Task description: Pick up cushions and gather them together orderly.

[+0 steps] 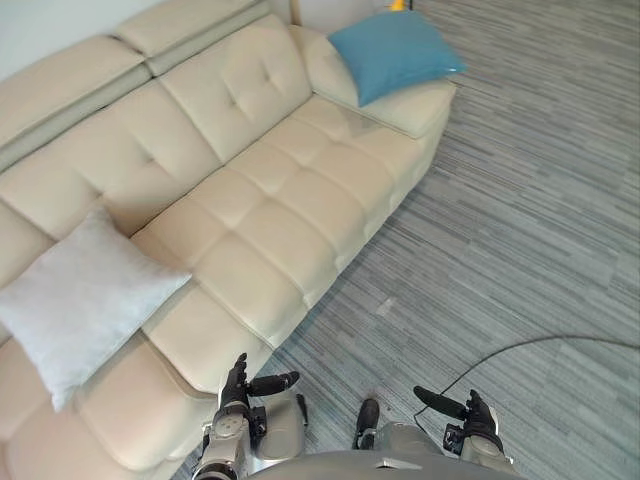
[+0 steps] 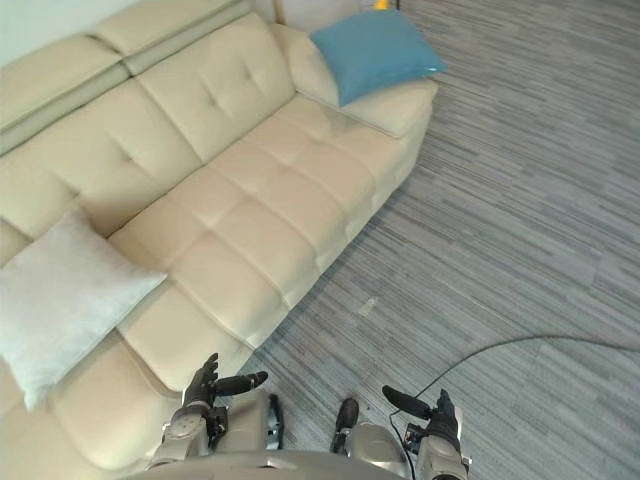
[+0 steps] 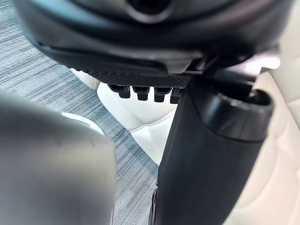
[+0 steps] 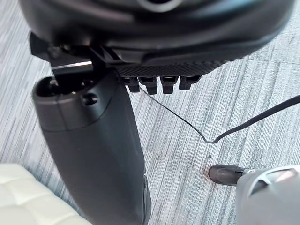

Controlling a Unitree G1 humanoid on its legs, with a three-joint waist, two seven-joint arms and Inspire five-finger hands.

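Note:
A pale grey cushion (image 1: 85,300) leans against the back of the cream sofa (image 1: 270,200) at its near end. A blue cushion (image 1: 392,52) lies on the sofa's far armrest. My left hand (image 1: 238,392) hangs low by the sofa's front edge, fingers straight and thumb out, holding nothing. My right hand (image 1: 470,415) hangs over the carpet, also with straight fingers and empty. In the wrist views the left hand (image 3: 206,154) and the right hand (image 4: 93,150) show a straight thumb and nothing in the grasp.
Grey striped carpet (image 1: 520,230) spreads to the right of the sofa. A small yellow object (image 1: 398,5) shows at the top edge behind the blue cushion.

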